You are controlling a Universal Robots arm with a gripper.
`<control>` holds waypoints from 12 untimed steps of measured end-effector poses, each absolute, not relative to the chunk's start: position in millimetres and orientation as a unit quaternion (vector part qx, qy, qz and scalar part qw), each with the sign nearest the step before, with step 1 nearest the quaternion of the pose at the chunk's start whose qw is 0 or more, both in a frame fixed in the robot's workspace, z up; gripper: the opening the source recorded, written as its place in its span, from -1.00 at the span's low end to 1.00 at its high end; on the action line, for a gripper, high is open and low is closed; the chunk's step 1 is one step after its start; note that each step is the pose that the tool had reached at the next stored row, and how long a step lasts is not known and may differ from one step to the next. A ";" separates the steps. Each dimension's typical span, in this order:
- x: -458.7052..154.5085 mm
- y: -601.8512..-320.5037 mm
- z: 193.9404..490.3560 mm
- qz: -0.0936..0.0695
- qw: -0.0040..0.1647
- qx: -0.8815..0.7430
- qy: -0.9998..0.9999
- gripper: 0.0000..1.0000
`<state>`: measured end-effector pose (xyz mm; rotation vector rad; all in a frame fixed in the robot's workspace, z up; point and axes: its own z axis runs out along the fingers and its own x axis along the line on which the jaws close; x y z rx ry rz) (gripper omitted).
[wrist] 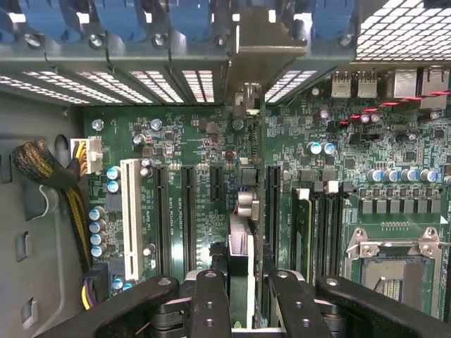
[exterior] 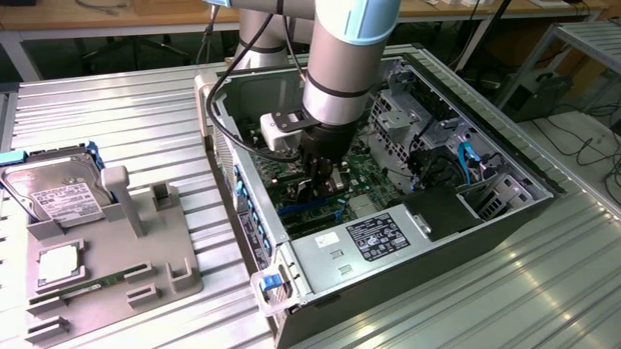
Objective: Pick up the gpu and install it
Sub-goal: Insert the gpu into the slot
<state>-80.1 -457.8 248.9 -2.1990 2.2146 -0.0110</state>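
Gripping thin green-board gpu (wrist: 243, 232) edge-on in my pincer (wrist: 242, 296), inside open black computer case (exterior: 505, 218), above green motherboard (wrist: 197, 190); keep bracket toward rear wall, card square to slot.

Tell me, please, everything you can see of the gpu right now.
The gpu is seen edge-on: a thin card standing upright over the green motherboard inside the open computer case. Its pale metal bracket meets the rear slot openings. The gripper clamps its near end between dark fingers.
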 end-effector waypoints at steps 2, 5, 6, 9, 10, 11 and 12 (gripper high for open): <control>-80.6 -457.8 248.3 -0.004 0.010 -0.705 0.709 -0.45; -80.7 -457.8 248.2 -0.003 0.010 -0.705 0.709 -0.45; -80.7 -457.8 248.2 -0.004 0.010 -0.705 0.709 -0.45; -80.8 -455.9 248.1 -0.003 0.010 -0.705 0.709 -0.45; -80.7 -455.8 248.1 -0.003 0.010 -0.706 0.708 -0.45; -80.7 -455.8 248.1 -0.003 0.010 -0.706 0.708 -0.45; -80.7 -455.8 248.1 -0.003 0.010 -0.706 0.708 -0.45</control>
